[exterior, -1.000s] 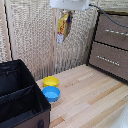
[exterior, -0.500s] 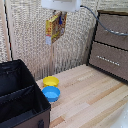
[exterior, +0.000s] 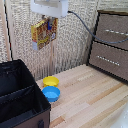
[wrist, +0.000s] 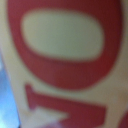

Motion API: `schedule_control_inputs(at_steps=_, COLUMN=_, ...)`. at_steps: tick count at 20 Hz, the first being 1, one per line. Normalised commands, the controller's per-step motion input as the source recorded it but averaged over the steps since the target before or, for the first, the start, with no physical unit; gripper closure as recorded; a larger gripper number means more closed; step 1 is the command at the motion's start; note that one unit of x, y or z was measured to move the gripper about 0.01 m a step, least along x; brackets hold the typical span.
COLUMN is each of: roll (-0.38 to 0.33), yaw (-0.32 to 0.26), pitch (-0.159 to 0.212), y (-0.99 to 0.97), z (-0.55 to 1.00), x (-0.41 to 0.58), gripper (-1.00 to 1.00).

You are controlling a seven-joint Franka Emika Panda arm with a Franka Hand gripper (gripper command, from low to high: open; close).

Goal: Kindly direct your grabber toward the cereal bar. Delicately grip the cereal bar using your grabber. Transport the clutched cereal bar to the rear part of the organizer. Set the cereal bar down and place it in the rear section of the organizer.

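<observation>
Clearly the cereal bar point(exterior: 44, 32) is already off the table: it hangs high in the air under the grabber point(exterior: 49, 22), pinched near its upper edge by the small blue-tipped fingers, which are closed on the box. It droops at a tilt, one corner lower than the other, well above the wooden table point(exterior: 95, 100) and up and toward the exterior view's right of the organizer point(exterior: 20, 95). The wrist view shows mostly blurred red lettering on pale cream cardboard, so the box sits right against that camera. It looks like a light, flat carton, stiff enough to keep its shape but thin-walled, so a hard squeeze could dent it. The printed card is probably smooth, and held by one edge it may swing or slip. A hold nearer the middle of the flat faces would steady it; as it is, slow travel seems wise. A yellow bowl point(exterior: 50, 81) and a blue bowl point(exterior: 51, 93) sit touching, just beside the organizer.
</observation>
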Motion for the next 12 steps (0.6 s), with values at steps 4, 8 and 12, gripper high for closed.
schedule_control_inputs(at_steps=4, roll=0.101, yaw=-0.183, pitch=0.008, y=0.56, z=0.03, x=0.0, gripper=1.0)
schedule_control_inputs(at_steps=8, roll=0.205, yaw=-0.185, pitch=0.0, y=0.41, z=0.25, x=0.0, gripper=1.0)
schedule_control_inputs(at_steps=12, roll=0.23, yaw=-0.186, pitch=0.0, y=0.37, z=0.32, x=-0.003, gripper=1.0)
